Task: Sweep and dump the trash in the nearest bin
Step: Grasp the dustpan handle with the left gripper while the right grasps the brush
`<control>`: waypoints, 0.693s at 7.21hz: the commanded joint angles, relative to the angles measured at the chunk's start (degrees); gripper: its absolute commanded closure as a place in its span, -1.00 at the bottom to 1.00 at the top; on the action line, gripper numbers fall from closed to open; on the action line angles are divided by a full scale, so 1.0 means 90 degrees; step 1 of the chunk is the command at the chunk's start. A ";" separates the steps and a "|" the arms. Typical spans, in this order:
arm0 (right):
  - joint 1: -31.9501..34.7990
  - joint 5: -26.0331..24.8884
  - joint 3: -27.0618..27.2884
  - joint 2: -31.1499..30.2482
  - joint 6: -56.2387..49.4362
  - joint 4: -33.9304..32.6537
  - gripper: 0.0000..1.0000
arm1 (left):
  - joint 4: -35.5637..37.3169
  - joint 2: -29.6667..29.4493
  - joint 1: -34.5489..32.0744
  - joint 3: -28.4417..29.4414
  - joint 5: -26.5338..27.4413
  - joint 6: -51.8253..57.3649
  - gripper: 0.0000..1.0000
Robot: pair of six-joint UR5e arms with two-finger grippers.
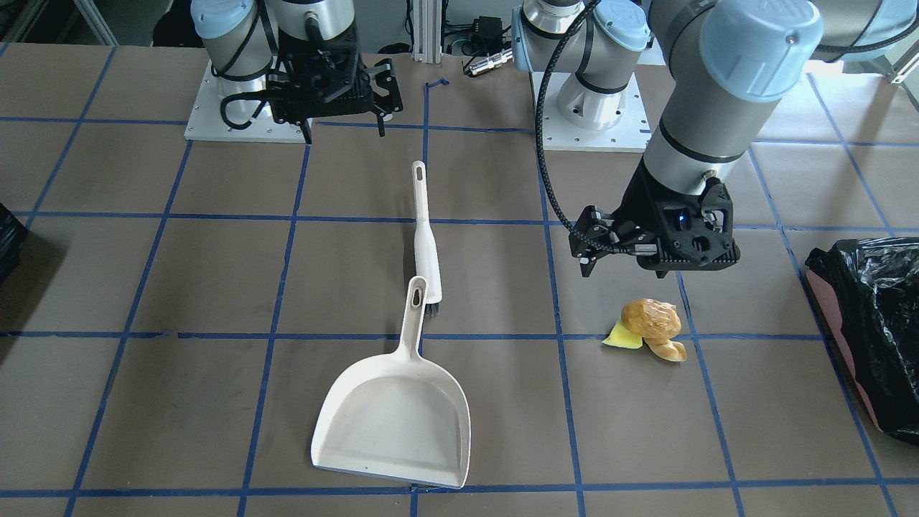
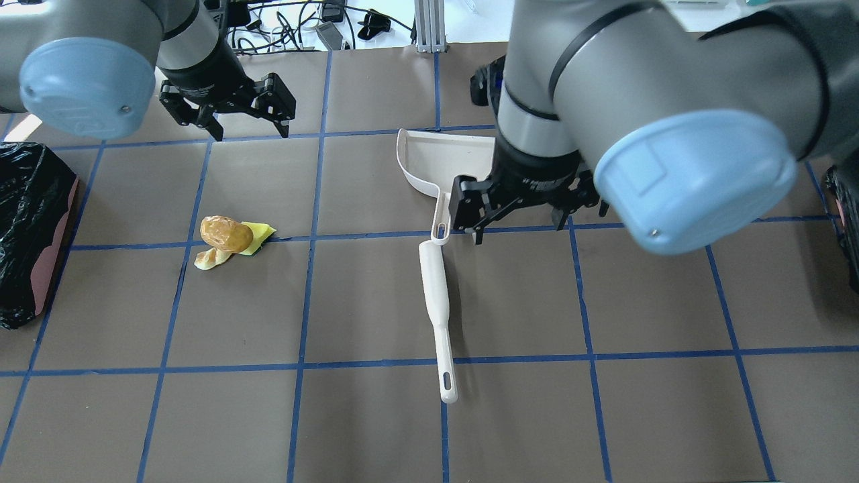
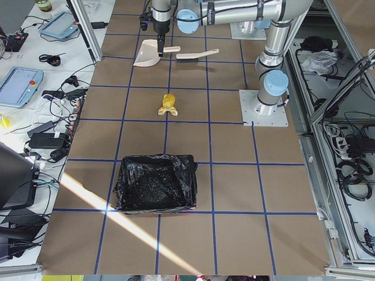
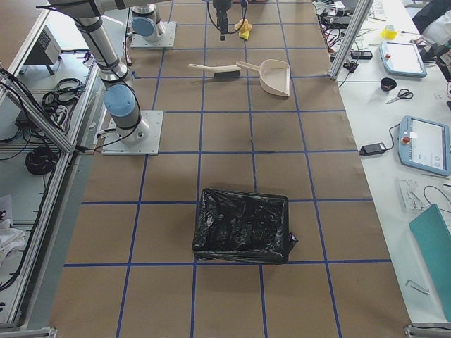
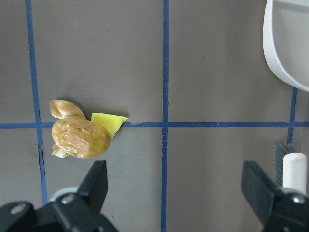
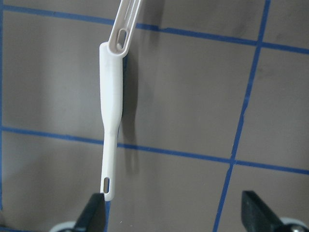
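Note:
The trash [image 1: 650,319] is a brown crumpled lump with a yellow scrap and a pale peel, lying on the brown table. My left gripper [image 1: 624,269] hovers open and empty above it, and in the left wrist view the trash [image 5: 79,137] lies just ahead of the left finger. A white brush [image 2: 436,302] lies mid-table, its bristle end touching the handle of the white dustpan [image 2: 443,157]. My right gripper [image 2: 517,228] is open and empty, high above the brush [image 6: 110,121]. The bin [image 2: 30,228], pinkish-sided with a black bag, stands at the table's left end.
A second black-bagged bin [image 2: 845,221] shows at the table's right end and in the exterior right view [image 4: 243,225]. Blue tape lines grid the table. The two arm bases [image 1: 589,108] stand at the robot's edge. Operator tables with tablets flank the far side.

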 commanded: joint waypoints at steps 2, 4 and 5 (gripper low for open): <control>0.1176 0.0014 0.1411 0.0307 0.0500 -0.1379 -0.99 | 0.0095 -0.0821 -0.1022 0.0378 0.0022 -0.0688 -1.00; 0.1334 0.0024 0.2446 0.0424 0.0975 -0.2948 -0.98 | 0.0542 -0.1182 -0.1628 0.0368 -0.0046 -0.1108 -1.00; 0.1344 0.0014 0.2586 0.0667 0.1105 -0.3295 -0.98 | 0.0699 -0.1329 -0.1930 0.0349 -0.0037 -0.1284 -1.00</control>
